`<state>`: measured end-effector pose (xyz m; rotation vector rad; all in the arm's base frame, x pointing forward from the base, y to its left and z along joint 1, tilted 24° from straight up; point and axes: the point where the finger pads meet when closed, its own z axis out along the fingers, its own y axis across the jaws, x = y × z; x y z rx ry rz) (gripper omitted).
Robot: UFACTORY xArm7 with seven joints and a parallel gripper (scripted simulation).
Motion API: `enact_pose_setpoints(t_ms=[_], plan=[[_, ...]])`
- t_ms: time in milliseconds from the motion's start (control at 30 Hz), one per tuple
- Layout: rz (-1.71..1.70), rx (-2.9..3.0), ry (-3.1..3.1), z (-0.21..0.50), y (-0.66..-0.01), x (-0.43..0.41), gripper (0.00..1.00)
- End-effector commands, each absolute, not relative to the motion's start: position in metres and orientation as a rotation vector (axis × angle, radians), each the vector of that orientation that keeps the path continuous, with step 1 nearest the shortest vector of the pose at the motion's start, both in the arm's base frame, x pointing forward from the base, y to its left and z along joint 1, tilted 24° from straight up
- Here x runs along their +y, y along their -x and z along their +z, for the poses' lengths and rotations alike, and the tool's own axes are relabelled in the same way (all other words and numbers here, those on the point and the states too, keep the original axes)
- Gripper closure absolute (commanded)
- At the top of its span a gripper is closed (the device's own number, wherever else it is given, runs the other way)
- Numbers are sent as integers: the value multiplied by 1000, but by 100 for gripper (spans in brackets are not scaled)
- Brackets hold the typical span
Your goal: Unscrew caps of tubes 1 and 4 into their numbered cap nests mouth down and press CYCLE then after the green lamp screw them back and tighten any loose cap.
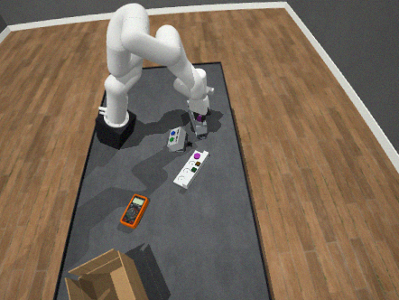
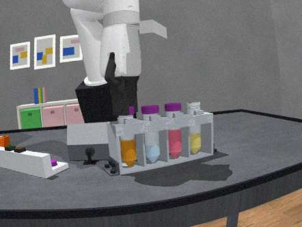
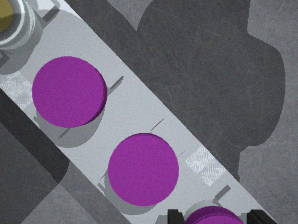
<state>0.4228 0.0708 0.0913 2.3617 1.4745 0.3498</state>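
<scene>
The decapping station (image 2: 203,127) (image 3: 131,111) (image 1: 202,132) holds four tubes. My gripper (image 2: 127,114) (image 3: 215,218) (image 1: 199,119) stands upright over the orange tube 4 (image 2: 128,150) at the rack's end and is shut on its purple cap (image 3: 214,215) (image 2: 131,110). Tubes 3 (image 2: 152,150) and 2 (image 2: 175,141) carry purple caps, shown in the wrist view as cap 3 (image 3: 143,169) and cap 2 (image 3: 68,91). The yellow tube 1 (image 2: 195,137) (image 3: 11,15) is open. Its purple cap (image 1: 197,155) (image 2: 53,162) lies in the end nest of the cap tray (image 1: 185,177) (image 2: 27,163).
The key housing (image 1: 179,145) (image 2: 85,137) with the blue CYCLE key (image 1: 172,134) and the green READY key (image 1: 171,140) stands between the rack and the arm's base. Both tray lamps (image 1: 195,166) look dark. An orange multimeter (image 1: 134,210) and a cardboard box (image 1: 106,276) lie farther along the mat.
</scene>
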Motion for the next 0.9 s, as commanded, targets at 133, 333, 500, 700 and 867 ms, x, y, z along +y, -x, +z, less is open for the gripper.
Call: enact_pose_setpoints(t_ms=[133, 333, 500, 700, 867], plan=[[255, 1873, -2014, 93, -424, 71, 100], [194, 2074, -1783, 93, -424, 71, 100], [131, 2252, -1539, 93, -424, 71, 100], [58, 2419, -1238, 93, -424, 71, 100], [-3, 2534, -977, 93, -424, 71, 100]])
